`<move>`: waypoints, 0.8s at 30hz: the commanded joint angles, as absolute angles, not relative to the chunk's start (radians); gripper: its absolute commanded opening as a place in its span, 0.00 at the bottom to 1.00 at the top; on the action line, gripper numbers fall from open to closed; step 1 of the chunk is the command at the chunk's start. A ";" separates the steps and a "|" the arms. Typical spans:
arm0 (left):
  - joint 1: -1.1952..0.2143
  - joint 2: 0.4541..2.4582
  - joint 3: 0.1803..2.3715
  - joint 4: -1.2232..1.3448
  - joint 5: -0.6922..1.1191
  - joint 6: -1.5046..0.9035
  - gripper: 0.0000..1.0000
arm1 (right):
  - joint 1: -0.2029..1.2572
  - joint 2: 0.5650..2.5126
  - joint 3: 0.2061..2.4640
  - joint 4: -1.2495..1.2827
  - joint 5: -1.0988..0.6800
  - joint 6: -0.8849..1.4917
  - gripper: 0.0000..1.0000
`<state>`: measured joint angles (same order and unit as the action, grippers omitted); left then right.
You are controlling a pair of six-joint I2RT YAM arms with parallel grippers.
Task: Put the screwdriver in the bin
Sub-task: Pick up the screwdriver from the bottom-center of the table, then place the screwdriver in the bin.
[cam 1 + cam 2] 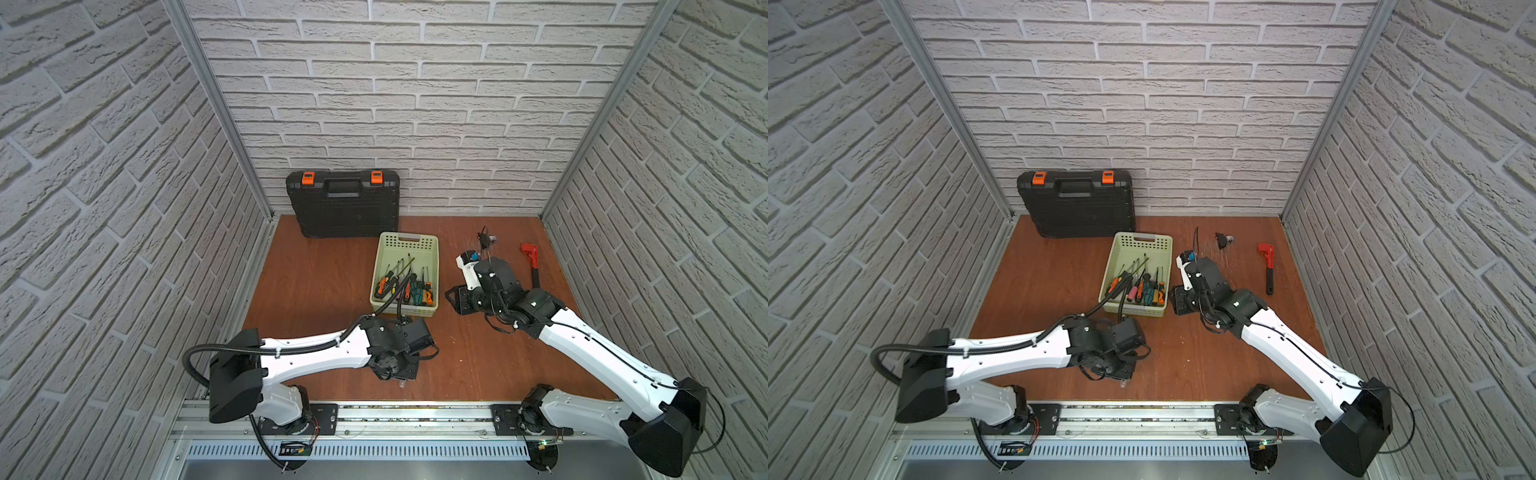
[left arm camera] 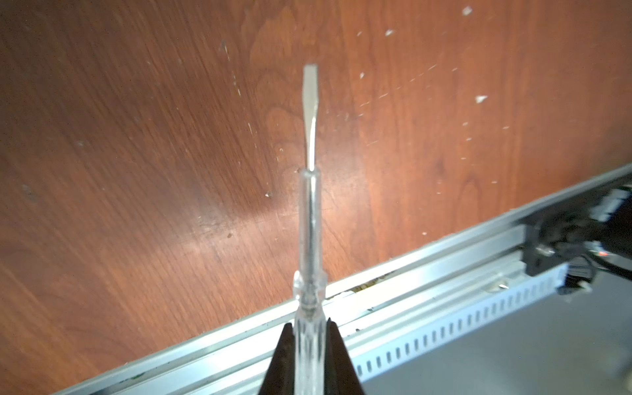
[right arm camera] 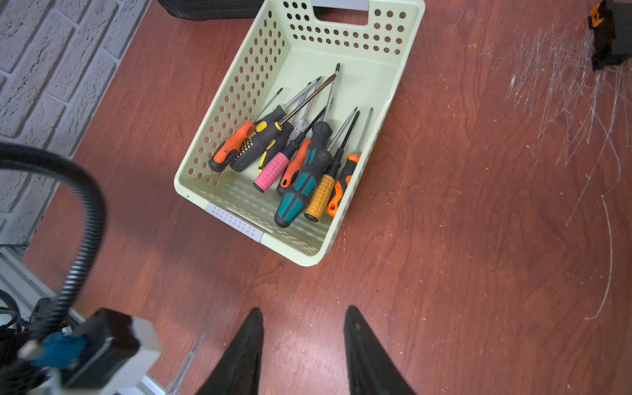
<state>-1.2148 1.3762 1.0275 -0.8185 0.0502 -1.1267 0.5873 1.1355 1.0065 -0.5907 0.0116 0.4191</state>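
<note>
Left gripper (image 2: 309, 325) clamps the clear-handled flat-blade screwdriver (image 2: 310, 222) near the front edge of the brown wooden table (image 2: 136, 136); right gripper (image 3: 304, 314) hangs parted, empty, near the pale green perforated plastic bin (image 3: 246, 85).

Two white-and-black robot arms (image 1: 316, 353), one pale green perforated bin (image 3: 253, 68) with about nine overlapping screwdrivers (image 3: 304, 181), one separate clear-handled flathead screwdriver (image 2: 309, 222), one black toolcase (image 1: 345, 208) with two orange latches (image 1: 308, 178), one red pipe wrench (image 1: 531, 257) and one small black object (image 1: 1223, 240).
</note>
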 commanded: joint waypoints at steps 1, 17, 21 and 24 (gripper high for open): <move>-1.149 1.309 1.122 -0.864 0.034 -1.106 0.00 | 0.592 1.136 1.035 -0.583 0.019 0.410 0.41; -0.680 1.830 1.738 -1.048 0.097 -0.547 0.00 | 0.592 1.126 1.068 -0.606 -0.030 0.385 0.41; -0.653 1.932 1.779 -1.040 0.114 -0.510 0.00 | 0.592 1.140 1.056 -0.595 -0.023 0.378 0.41; -0.652 2.001 1.804 -1.045 0.101 -0.490 0.00 | 0.592 1.157 1.052 -0.590 -0.015 0.378 0.41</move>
<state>-0.6514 1.9793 1.7603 -1.0065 0.1024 -0.5522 0.5873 1.1526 1.0668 -0.6144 -0.0219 0.3923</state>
